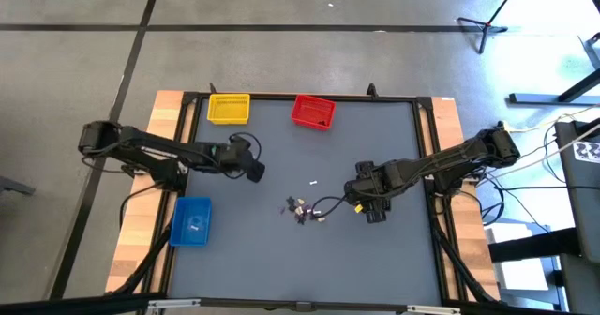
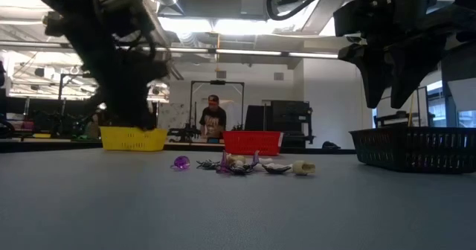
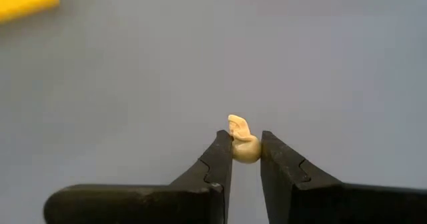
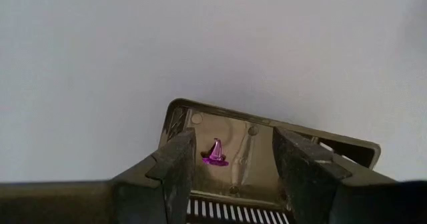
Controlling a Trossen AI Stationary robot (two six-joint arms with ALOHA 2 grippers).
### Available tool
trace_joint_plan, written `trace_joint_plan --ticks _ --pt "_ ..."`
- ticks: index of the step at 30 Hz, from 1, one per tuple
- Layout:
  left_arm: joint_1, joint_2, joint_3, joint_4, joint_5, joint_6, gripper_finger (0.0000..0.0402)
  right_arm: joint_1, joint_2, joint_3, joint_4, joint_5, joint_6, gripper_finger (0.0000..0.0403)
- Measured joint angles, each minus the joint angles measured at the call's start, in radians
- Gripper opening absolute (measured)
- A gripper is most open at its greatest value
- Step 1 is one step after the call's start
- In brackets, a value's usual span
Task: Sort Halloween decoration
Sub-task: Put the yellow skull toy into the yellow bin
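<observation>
My left gripper is shut on a pale tan trinket and hangs over the table's left half, between the yellow bin and the blue bin. My right gripper stands open above the black bin, right of centre. A purple witch-hat trinket lies on that bin's floor, between the fingers. Several more trinkets, purple, dark and pale, lie in a small heap mid-table, with one white piece apart. My left gripper pinches the tan trinket's rounded lower part between its two fingertips. The trinket's narrow end sticks out past the tips. It is lifted clear of the table.
The red bin and the yellow bin sit at the far edge, and the blue bin near the left edge. In the low view the black bin stands on the right. A person stands in the room beyond the table.
</observation>
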Motion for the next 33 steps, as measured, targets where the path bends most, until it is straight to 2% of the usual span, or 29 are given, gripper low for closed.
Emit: trace_joint_plan --ticks 9,15,19,26,33 --pt "0.245 -0.14 0.036 0.002 -0.061 0.18 0.0042 0.0 0.0 0.0 0.006 0.0 0.0 0.0198" --pt "0.446 -0.152 0.036 0.0 -0.04 0.244 0.0043 0.0 0.0 0.0 0.007 0.0 0.0 0.0198" --pt "0.543 -0.144 0.036 0.001 -0.008 0.33 0.0043 0.0 0.0 0.0 0.008 0.0 0.0 0.0198" --pt "0.646 -0.142 0.036 0.004 -0.007 0.454 0.0044 0.0 0.0 0.0 0.008 0.0 0.0 0.0198" --pt "0.685 -0.098 0.036 0.004 -0.005 0.486 0.0044 0.0 0.0 0.0 0.007 0.0 0.0 0.0198"
